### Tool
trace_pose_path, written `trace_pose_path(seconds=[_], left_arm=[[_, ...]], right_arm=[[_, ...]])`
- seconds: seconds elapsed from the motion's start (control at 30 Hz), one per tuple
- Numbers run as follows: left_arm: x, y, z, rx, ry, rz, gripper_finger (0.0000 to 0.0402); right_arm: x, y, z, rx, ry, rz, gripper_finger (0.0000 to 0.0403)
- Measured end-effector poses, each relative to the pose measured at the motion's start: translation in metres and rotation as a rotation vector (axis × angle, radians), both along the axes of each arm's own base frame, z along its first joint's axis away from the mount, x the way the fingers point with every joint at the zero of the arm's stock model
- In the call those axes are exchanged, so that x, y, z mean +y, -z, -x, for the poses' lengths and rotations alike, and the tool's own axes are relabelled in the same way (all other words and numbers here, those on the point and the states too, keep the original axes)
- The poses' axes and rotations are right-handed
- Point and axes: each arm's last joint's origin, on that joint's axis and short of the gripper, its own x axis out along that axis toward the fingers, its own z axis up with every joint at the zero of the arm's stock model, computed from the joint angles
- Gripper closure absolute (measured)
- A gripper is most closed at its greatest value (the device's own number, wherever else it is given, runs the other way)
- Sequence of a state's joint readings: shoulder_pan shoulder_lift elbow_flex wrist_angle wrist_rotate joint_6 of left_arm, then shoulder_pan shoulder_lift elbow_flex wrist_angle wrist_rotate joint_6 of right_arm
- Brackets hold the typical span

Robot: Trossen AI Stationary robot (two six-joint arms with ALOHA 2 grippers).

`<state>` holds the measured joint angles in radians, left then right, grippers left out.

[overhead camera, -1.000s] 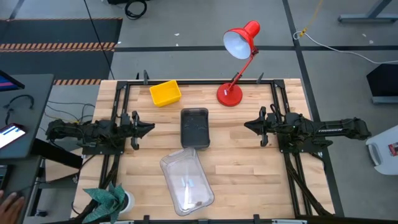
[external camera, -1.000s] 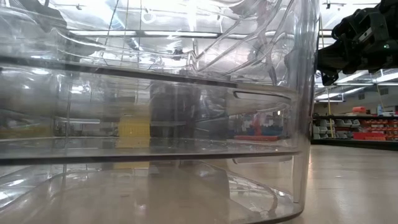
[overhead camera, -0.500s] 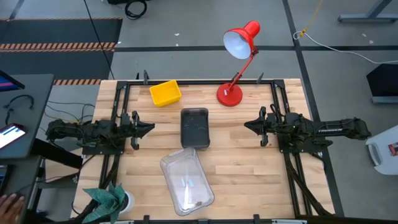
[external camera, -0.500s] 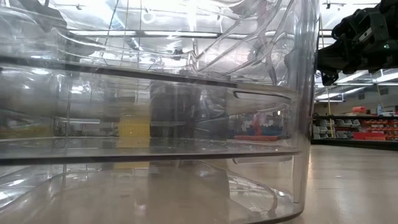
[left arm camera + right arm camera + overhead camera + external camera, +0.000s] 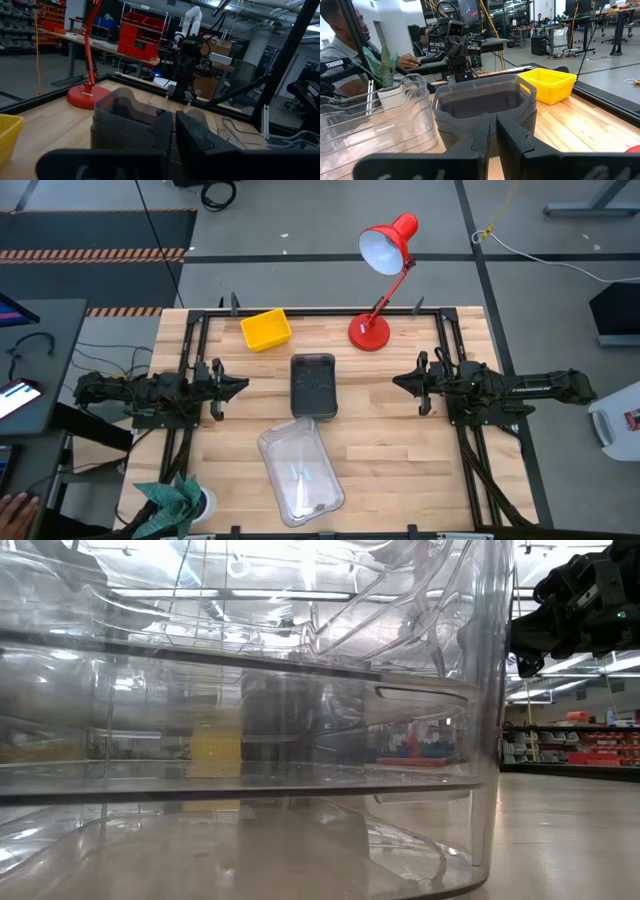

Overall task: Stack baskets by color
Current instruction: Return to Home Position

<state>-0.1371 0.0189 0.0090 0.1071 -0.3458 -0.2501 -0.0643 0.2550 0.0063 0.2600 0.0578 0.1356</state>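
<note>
Three basket stacks rest on their bases on the wooden table. The yellow baskets (image 5: pixel 266 330) sit at the far left, the smoky-grey baskets (image 5: pixel 313 385) in the middle, and the clear baskets (image 5: pixel 300 470) near the front edge, filling the low view (image 5: pixel 250 740). My left gripper (image 5: pixel 243 385) hovers shut at the table's left, pointing level at the grey stack (image 5: pixel 125 120). My right gripper (image 5: pixel 397 383) hovers shut at the right, also pointing at the grey stack (image 5: pixel 485 102). Neither touches a basket.
A red desk lamp (image 5: pixel 375 330) stands at the far edge, right of centre, its head leaning beyond the table. A potted plant (image 5: pixel 180 502) sits at the near left corner. Black frame rails (image 5: pixel 190 350) run along the table's sides. A person (image 5: pixel 340 45) sits beyond the left edge.
</note>
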Motion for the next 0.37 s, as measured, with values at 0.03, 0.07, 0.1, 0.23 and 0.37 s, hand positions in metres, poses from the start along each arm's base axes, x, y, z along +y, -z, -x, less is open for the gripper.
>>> trace_pose_path(seconds=[0.03,0.07,0.1,0.23,0.37], left_arm=[[0.0000,0.0000,0.0000,0.000,0.000,0.000,0.0373],[0.0000,0.0000,0.0000,0.000,0.000,0.000,0.0371],[0.0000,0.0000,0.0000,0.000,0.000,0.000,0.0370],[0.0000,0.0001,0.0000,0.000,0.000,0.000,0.0364],[0.0000,0.0000,0.0000,0.000,0.000,0.000,0.0364]], right_arm=[[0.0000,0.0000,0.0000,0.000,0.000,0.000,0.0368],[0.0000,0.0000,0.0000,0.000,0.000,0.000,0.0368],[0.0000,0.0000,0.0000,0.000,0.000,0.000,0.0368],[0.0000,0.0000,0.0000,0.000,0.000,0.000,0.0368],[0.0000,0.0000,0.0000,0.000,0.000,0.000,0.0368]])
